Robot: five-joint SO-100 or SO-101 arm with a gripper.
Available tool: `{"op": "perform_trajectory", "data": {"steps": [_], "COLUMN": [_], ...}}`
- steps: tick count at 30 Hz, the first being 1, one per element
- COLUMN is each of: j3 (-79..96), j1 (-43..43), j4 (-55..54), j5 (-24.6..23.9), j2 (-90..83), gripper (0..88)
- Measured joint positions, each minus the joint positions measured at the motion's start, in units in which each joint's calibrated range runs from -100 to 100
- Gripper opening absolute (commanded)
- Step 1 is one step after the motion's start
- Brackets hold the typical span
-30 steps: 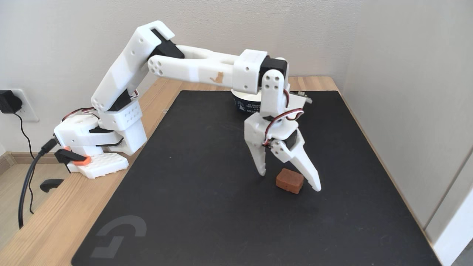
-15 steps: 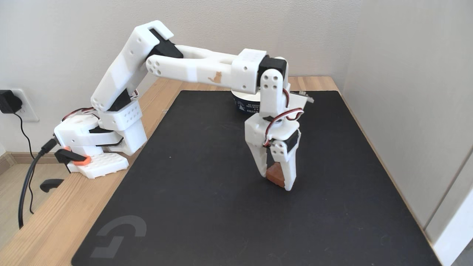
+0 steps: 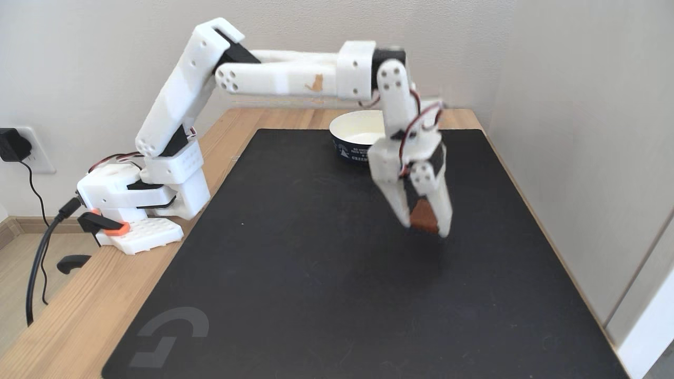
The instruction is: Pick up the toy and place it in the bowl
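**Above the mat: toy in the gripper, bowl waiting behind**

Above the black mat (image 3: 316, 273) on the bench (image 3: 68, 316), the gripper (image 3: 424, 229) is clamping the toy (image 3: 423, 217) between its fingers, clear of the surface. Farther back, the bowl (image 3: 354, 131) is sitting at the mat's far edge. The carrying step is in hand; next, the arm is needing to bring the toy over the bowl's rim before letting go.

My arm (image 3: 274, 79) is white printed plastic with black servo blocks, red-and-black wires near its gripper (image 3: 425, 227), a small orange cat mark (image 3: 316, 82) and an orange base clamp (image 3: 117, 228).
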Motion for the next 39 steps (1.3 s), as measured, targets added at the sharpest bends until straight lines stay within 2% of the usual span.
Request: {"op": "perform_trajectory", "data": {"steps": [3,5,6,12,17,20,23,25,28,37,39], "j3": [-0.1,0.0,-0.1,0.4,11.5,22.1,27.2,31.4,31.6,32.8,33.3], "j1": [-7.4,-10.8,-15.3,-27.9,-36.9,-41.6,-43.4,-44.2,-44.8,-43.4,-40.1], "j4": [-3.0,-4.6,-5.6,-5.9,-8.1,-15.8,-20.9,-24.1,-24.7,-24.9,-24.9], "j5": [-0.5,-2.8,-5.1,-10.0,-13.7,-14.7,-15.7,-16.4,-16.6,-16.6,-16.6], "j2": [-7.2,-10.7,-13.7,-16.2,-17.1,-17.5,-17.8,-17.6,-17.9,-22.9,-27.2], "gripper": [2.2,2.2,2.2,2.3,2.3,3.0,6.2,17.9,28.6,27.4,17.5]}}
